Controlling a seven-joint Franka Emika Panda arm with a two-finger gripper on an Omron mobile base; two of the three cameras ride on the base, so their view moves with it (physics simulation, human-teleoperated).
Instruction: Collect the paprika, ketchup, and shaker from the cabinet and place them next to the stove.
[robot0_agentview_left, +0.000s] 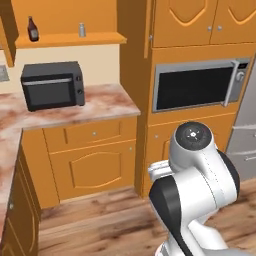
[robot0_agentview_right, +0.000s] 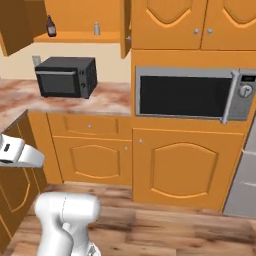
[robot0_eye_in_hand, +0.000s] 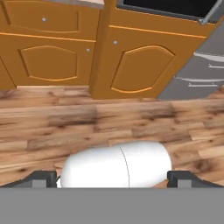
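A: Where are the things to collect?

B: In the upper left of the left base view, the ketchup (robot0_agentview_left: 33, 29), a slim dark bottle, stands upright on the shelf of the open orange cabinet (robot0_agentview_left: 70, 40). The shaker (robot0_agentview_left: 82, 30), a small silvery cylinder, stands upright on the same shelf, to the bottle's right and well apart from it. The right base view shows the same pair along its top edge. I cannot make out a green-lidded jar.

A: What lies below the shelf?

B: A black microwave (robot0_agentview_left: 53, 85) sits on a pink marbled counter (robot0_agentview_left: 107, 102), above orange drawers and doors. To the right, a silver built-in oven (robot0_agentview_left: 197, 85) is set into a tall orange unit.

A: And the hand?

B: In the hand view, the gripper (robot0_eye_in_hand: 112, 179) sits at the bottom edge, its two dark fingertips (robot0_eye_in_hand: 41, 179) far apart at lower left and lower right, holding nothing. It faces a wooden floor (robot0_eye_in_hand: 109, 118) and low cabinet doors.
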